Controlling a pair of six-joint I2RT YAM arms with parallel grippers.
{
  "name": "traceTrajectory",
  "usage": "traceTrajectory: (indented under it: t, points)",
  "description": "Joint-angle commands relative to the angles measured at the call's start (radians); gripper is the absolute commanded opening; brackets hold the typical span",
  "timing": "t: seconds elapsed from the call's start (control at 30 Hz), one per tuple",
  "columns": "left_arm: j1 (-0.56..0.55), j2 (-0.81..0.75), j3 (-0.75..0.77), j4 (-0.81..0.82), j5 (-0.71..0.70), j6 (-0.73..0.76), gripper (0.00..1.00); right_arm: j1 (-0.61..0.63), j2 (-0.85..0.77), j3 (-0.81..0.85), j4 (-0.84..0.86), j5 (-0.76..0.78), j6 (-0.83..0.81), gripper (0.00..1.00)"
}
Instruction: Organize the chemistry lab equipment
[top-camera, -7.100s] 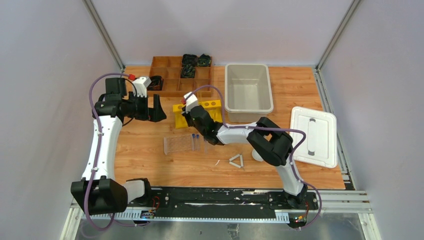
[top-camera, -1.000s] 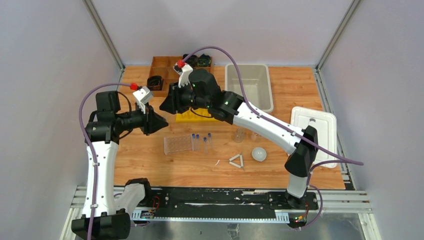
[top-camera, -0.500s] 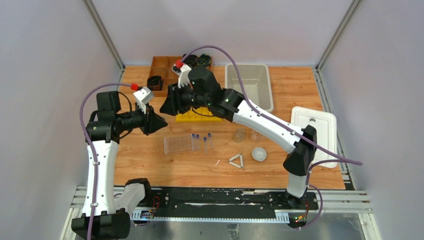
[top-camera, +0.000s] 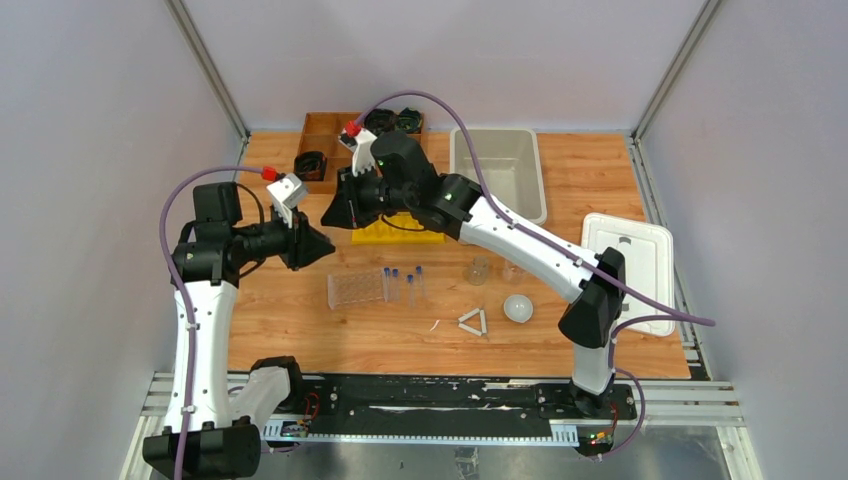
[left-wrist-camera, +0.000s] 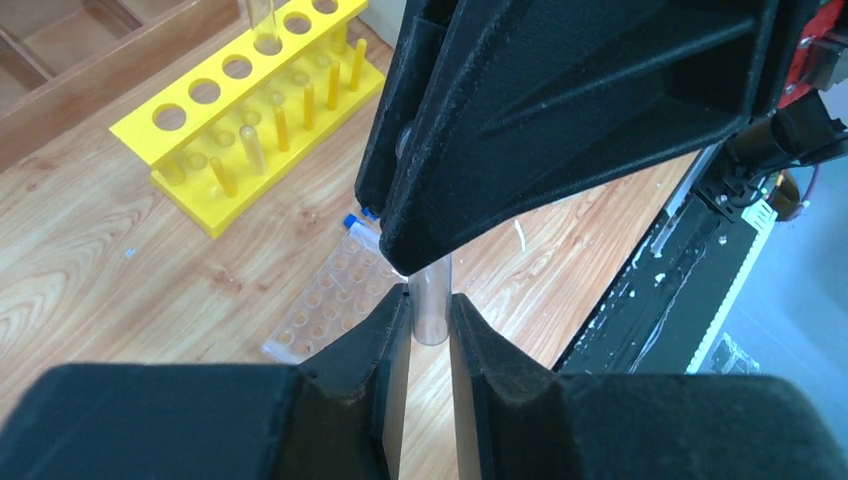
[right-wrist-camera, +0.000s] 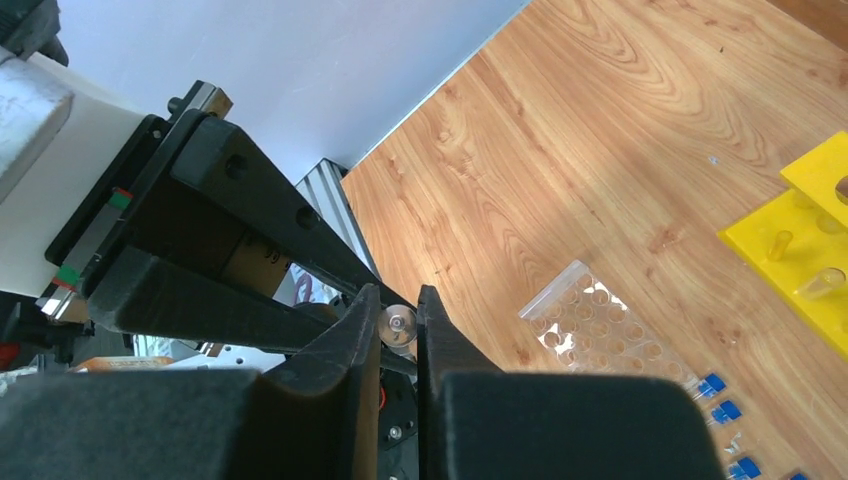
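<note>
**Inspector:** Where was the glass tube (left-wrist-camera: 432, 308) at inspection?

**Examiner:** Off the counter (top-camera: 300, 335), in the air between the two arms, left of the yellow rack (top-camera: 400, 232). The left gripper (left-wrist-camera: 428, 300) had its jaws pinched on one end. The right gripper (right-wrist-camera: 397, 303) had its jaws drawn narrow on either side of the other end. I could not tell whether those pressed on the glass.

**Inspector:** Hazards noted?

**Examiner:** Three, in my judgement. First, the tube was thin glass with an arm at each end. If both clamped and either wrist moved out of line, the tube would bend and likely snap. Second, if the left jaws let go before the right had a firm hold, the tube would drop to the counter. It could crack there or roll among the blue-capped tubes (top-camera: 405, 282) and the clear plastic tray (top-camera: 357, 289) lying nearby. Third, smooth glass held near its tip could slip or swing in the grip.

**Inspector:** Recommendation?

**Examiner:** Confirm the right grip before any release.
</note>
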Motion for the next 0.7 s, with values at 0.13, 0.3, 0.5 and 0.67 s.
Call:
traceTrajectory:
  t: [0.13,0.3,0.5,0.67]
  points:
    - [0.007,0.011,0.005,0.013,-0.04,-0.011,0.99,-0.044,-0.057,-0.033,-0.012,0.051,-0.034,0.0]
    - [0.006,0.019,0.015,0.013,-0.055,-0.023,1.0,-0.094,-0.141,-0.16,-0.004,0.19,-0.126,0.0]
    - [0.007,0.056,0.039,0.013,-0.112,-0.067,1.0,-0.111,-0.281,-0.438,0.178,0.509,-0.343,0.0]
    - [0.006,0.104,0.047,0.013,-0.182,-0.089,1.0,-0.127,-0.327,-0.631,0.408,0.61,-0.45,0.0]
